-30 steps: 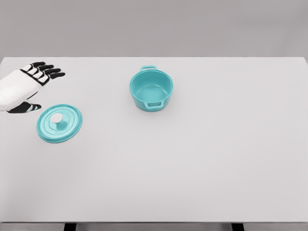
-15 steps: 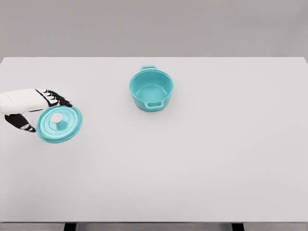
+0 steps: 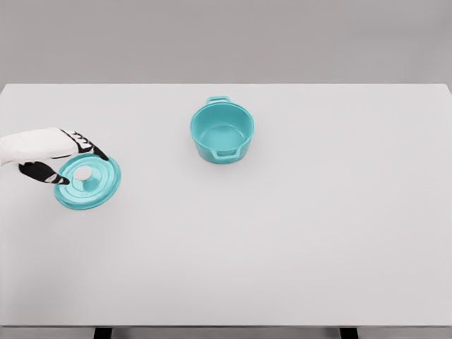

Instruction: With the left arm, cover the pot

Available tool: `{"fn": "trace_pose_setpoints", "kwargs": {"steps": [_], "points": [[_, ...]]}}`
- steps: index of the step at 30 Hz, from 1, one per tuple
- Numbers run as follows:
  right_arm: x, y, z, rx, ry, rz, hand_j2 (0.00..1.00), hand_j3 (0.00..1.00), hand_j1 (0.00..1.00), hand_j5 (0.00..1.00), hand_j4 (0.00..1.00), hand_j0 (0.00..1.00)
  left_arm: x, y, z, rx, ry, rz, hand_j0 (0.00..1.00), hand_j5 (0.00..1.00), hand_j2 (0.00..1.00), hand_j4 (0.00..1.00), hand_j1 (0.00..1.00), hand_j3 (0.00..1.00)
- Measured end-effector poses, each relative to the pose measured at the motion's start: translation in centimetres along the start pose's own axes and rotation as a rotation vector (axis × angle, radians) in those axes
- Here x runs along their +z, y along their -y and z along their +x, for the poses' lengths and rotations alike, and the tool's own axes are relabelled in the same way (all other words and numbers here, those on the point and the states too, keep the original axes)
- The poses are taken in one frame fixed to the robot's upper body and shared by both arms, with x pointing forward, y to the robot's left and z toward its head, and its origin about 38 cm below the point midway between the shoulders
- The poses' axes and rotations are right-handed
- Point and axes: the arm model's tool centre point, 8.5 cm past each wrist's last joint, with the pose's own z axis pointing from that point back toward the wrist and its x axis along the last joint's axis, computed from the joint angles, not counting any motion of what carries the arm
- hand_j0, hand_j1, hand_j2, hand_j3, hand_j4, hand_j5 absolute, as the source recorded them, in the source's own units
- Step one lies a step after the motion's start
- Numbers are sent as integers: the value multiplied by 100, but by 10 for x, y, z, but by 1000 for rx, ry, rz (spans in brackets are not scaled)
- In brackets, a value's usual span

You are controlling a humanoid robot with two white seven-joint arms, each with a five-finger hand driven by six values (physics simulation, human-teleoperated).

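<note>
The left hand (image 3: 49,157) is reaching in from the counter's left edge, thumb and fingers still apart over the teal lid (image 3: 87,182). The open pot (image 3: 222,131) is sitting well apart — to the right and farther back. The pale counter (image 3: 296,233) is backed by a grey wall.

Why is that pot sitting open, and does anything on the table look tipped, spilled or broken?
Nothing looks spilled or broken. The teal pot stands upright and empty at mid-table, open because its lid lies apart near the left edge of the white table. The left hand is at the lid's rim, fingers at its edge.
</note>
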Motion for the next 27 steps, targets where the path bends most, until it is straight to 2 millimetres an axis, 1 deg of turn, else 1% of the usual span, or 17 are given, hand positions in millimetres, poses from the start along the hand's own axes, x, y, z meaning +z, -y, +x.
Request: {"fn": "trace_pose_setpoints", "kwargs": {"steps": [4, 10, 16, 27], "points": [[0, 0, 0, 0, 0, 0, 100, 100, 100, 100, 100, 100, -10, 7, -4, 16, -7, -4, 78, 78, 78, 78, 78, 78], [0, 0, 0, 0, 0, 0, 100, 100, 100, 100, 100, 100, -17, 14, -11, 25, -28, -17, 78, 78, 78, 78, 78, 78], [0, 0, 0, 0, 0, 0, 100, 100, 100, 100, 100, 100, -18, 22, -16, 36, -47, -33, 78, 78, 78, 78, 78, 78], [0, 0, 0, 0, 0, 0, 100, 100, 100, 100, 100, 100, -18, 26, -21, 44, -63, -42, 78, 78, 78, 78, 78, 78]]}}
